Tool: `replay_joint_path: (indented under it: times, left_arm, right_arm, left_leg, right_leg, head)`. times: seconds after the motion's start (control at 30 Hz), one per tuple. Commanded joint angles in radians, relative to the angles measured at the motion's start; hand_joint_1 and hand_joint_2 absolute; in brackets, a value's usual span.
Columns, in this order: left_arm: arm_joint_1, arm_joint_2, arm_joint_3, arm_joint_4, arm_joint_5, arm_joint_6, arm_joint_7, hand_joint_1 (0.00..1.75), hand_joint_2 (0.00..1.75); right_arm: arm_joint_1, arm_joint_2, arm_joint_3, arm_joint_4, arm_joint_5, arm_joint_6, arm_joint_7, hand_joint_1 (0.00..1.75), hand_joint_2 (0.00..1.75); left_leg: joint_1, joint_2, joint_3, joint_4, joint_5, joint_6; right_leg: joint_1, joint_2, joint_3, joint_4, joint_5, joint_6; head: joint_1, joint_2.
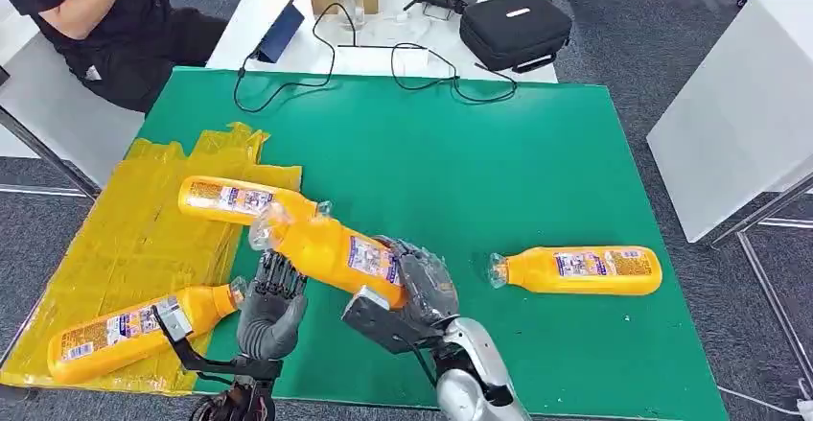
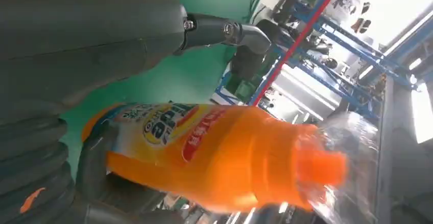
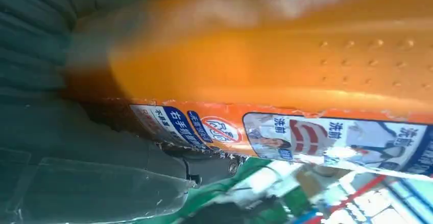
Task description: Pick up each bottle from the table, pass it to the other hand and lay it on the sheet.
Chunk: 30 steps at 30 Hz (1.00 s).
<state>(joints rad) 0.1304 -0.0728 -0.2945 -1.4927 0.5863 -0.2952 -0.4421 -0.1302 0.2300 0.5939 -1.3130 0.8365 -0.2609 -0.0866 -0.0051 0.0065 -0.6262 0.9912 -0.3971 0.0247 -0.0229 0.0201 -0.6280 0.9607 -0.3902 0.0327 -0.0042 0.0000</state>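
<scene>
Over the green table (image 1: 537, 162), mid-handoff:
Right hand (image 1: 422, 287): gripping the orange bottle (image 1: 331, 248) by its base.
Left hand (image 1: 273, 311): fingers spread, just under the neck, holding nothing.
Yellow sheet (image 1: 134, 239): two bottles lying on it.

Glossy orange plastic bottle (image 1: 331, 248) with printed paper label and clear cap, crinkled thin yellow plastic sheet (image 1: 125, 239), matt smooth green table (image 1: 460, 162), matt black fabric case (image 1: 515, 28)

The right hand (image 1: 422, 287) reaches in from below on its silver arm, fingers wrapped around the base end of an orange bottle (image 1: 331, 248) held tilted above the counter. The left hand (image 1: 271, 311) stands upright beside it under the bottle's neck, fingers spread, holding nothing.
</scene>
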Motion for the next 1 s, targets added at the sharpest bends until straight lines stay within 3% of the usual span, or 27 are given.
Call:
replay_joint_path:
  times: [0.03,0.63,1.0]
  left_arm:
    - [0.022,-0.026,0.032,-0.008,-0.016,0.011,0.01,0.0,1.75]
    - [0.015,-0.046,0.038,0.001,-0.049,0.013,0.01,0.0,1.75]
    - [0.0,-0.055,0.03,-0.019,-0.052,0.037,0.029,0.0,1.75]
  right_arm:
    - [-0.039,-0.004,0.088,-0.076,-0.003,-0.009,0.002,1.75,1.75]
    - [-0.054,0.028,0.157,-0.005,-0.024,0.025,-0.001,1.75,1.75]
    - [-0.151,0.088,0.266,0.447,-0.134,0.032,-0.056,1.75,1.75]
  left_leg:
    - [0.0,0.001,0.002,0.001,-0.001,-0.001]
    - [0.001,-0.001,0.004,0.0,-0.002,-0.002]
    - [0.001,0.0,0.008,-0.001,-0.002,-0.003]
  right_leg:
    - [0.001,0.0,0.001,0.0,-0.001,-0.001]
    - [0.001,-0.002,0.005,0.0,-0.002,-0.002]
    - [0.002,-0.002,0.007,-0.001,-0.002,-0.003]
  head:
    - [0.0,0.0]
    - [0.0,0.0]
    - [0.0,0.0]
